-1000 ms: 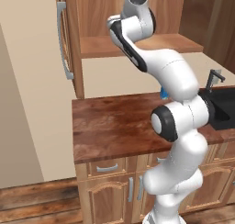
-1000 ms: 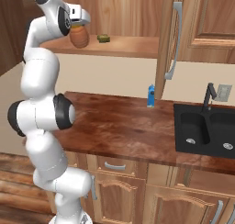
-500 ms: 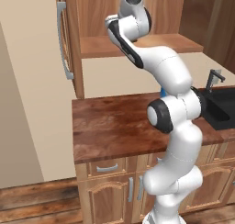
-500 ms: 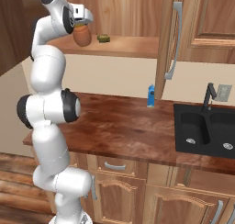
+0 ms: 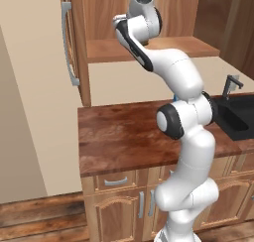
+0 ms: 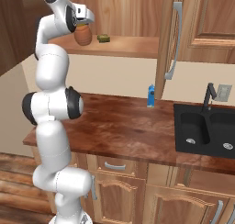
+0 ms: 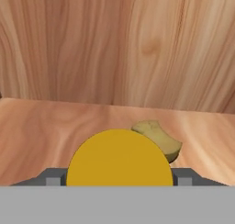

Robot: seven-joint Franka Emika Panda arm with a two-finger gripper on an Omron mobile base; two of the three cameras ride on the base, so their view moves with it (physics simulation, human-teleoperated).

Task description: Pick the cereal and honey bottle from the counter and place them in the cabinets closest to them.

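Observation:
The honey bottle, amber with a yellow cap, hangs from my gripper over the left part of the cabinets' wooden shelf. The gripper is shut on the bottle, with a finger on each side of the cap in the hand view. I cannot tell whether the bottle's base touches the shelf. The cabinet door with its long grey bar handle stands open to the right. In the left base view the hand reaches in above the shelf and hides the bottle. The cereal is out of view.
An olive-green flat lump lies on the shelf just beyond the bottle. A small blue item stands on the brown counter by the wall. A black sink with a tap lies at the right. Another door handle shows at the left.
The arm has drawn itself more upright and carried the honey bottle a little further right, in over the shelf. The grip has not changed.

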